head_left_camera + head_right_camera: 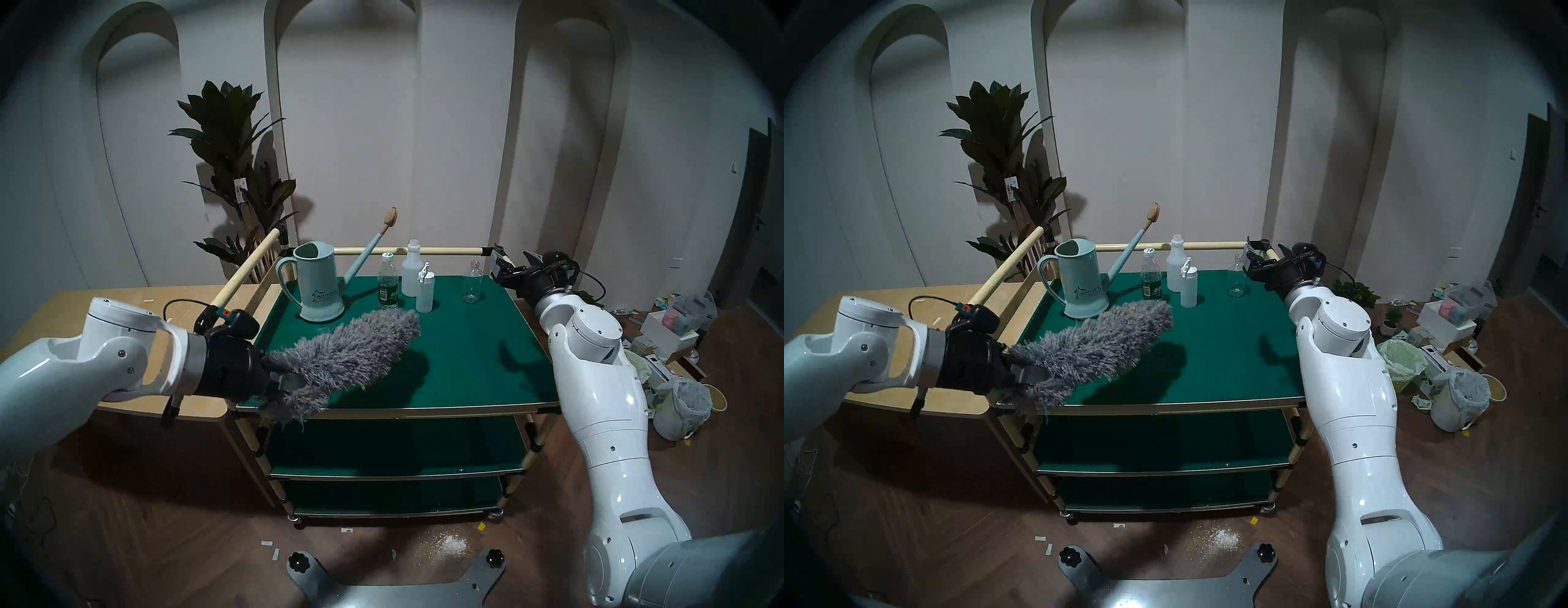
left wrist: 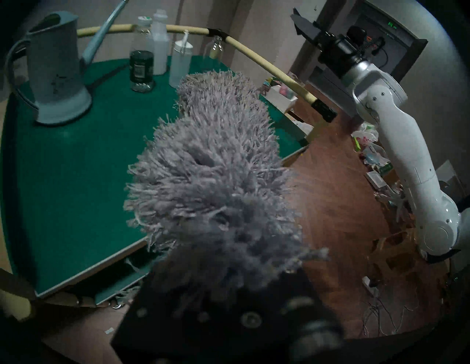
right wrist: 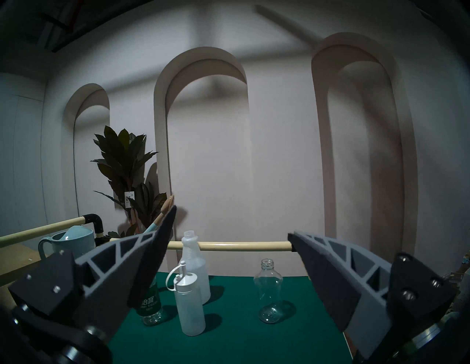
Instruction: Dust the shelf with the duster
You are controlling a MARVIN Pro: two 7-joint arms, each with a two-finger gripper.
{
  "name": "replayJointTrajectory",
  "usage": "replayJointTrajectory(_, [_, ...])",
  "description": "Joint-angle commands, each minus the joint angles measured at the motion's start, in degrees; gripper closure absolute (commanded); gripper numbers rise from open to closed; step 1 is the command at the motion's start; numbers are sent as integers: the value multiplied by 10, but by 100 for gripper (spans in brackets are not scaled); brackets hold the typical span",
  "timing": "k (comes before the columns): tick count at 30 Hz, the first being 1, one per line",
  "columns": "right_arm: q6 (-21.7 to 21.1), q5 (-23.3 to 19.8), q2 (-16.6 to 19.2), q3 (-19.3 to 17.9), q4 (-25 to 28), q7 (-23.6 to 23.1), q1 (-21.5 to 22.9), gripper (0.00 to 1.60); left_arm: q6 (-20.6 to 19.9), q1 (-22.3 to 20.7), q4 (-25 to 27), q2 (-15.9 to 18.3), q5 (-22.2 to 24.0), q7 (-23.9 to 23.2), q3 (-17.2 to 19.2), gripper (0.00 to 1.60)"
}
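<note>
Left tool (image 1: 280,382) clamped on duster (image 1: 348,352) at its handle end, by shelf (image 1: 466,361) near-left corner. Duster slants out over shelf's left half, tip in front of bottles; contact with surface unclear. Right tool (image 3: 231,267) wide, holding nothing, at far-right corner rail, above clear bottle (image 3: 268,289). Three more bottles along far edge.

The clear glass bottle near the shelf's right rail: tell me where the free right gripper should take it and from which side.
Grip the clear glass bottle around its narrow waist, coming level from the shelf's front right. It stands upright and apart from the other bottles, and the right gripper, open and empty, already frames it from that side. The bulged shoulder above the waist should help keep it from slipping.
</note>
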State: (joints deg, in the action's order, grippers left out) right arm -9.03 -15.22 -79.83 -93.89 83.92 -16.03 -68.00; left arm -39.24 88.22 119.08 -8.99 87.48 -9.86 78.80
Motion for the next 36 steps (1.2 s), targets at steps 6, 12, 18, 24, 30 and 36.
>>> replayJointTrajectory(6, [5,7,-16,28,19,-1,18,0,21,-30,-31,21,20,7,90,160])
replayJointTrajectory(12, [5,12,-23,43,21,-1,22,0,19,-30,-57,25,27,15,119,160])
replayJointTrajectory(18, [5,16,-30,60,22,-3,25,0,15,-29,-87,27,29,28,140,160])
replayJointTrajectory(24, [4,19,-39,78,24,-5,28,0,13,-28,-133,28,27,47,158,160])
replayJointTrajectory(30, [4,22,-47,95,26,-7,32,0,12,-26,-192,28,26,67,173,160])
replayJointTrajectory(36, [4,25,-52,107,27,-8,32,0,10,-21,-241,29,23,82,182,160])
